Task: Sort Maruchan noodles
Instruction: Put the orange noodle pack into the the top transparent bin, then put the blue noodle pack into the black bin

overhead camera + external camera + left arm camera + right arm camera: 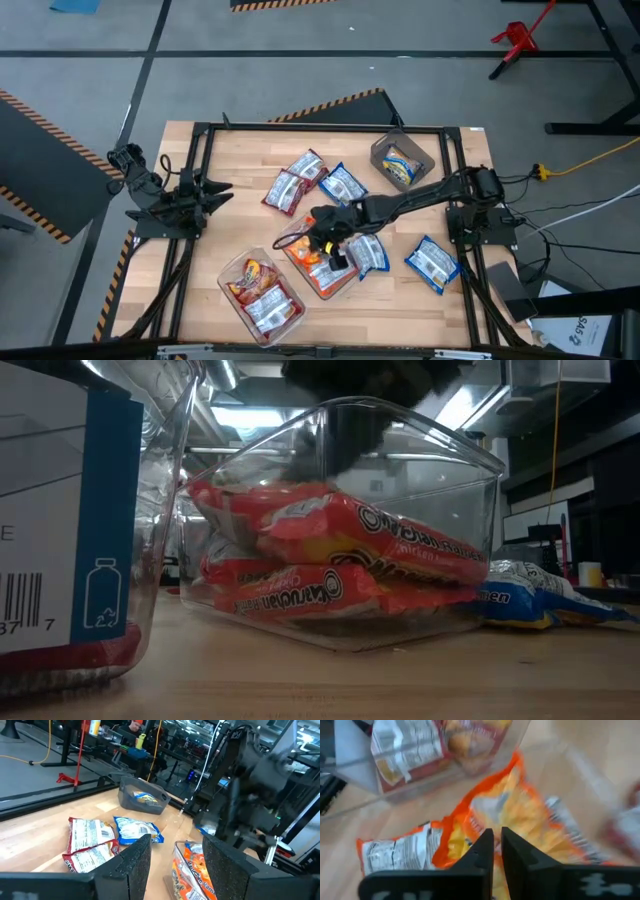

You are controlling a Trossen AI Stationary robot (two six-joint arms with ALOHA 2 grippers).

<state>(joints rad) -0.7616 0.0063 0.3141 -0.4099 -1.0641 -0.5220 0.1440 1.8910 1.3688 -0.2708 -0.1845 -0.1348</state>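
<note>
The right pincer sits nearly shut over the orange noodle packets in the middle clear tub. Its thin pinch may slip off the crinkly plastic. The left pincer waits wide by the tabletop edge

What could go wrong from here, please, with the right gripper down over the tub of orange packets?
The right gripper, nearly shut, sits over the orange packets; if it pinches a crinkly edge, lifting could drag a packet back out. Its arm reaches across the blue packets lying against the clear tub, so withdrawing low might sweep one aside. The left gripper waits open at the table's left.
</note>
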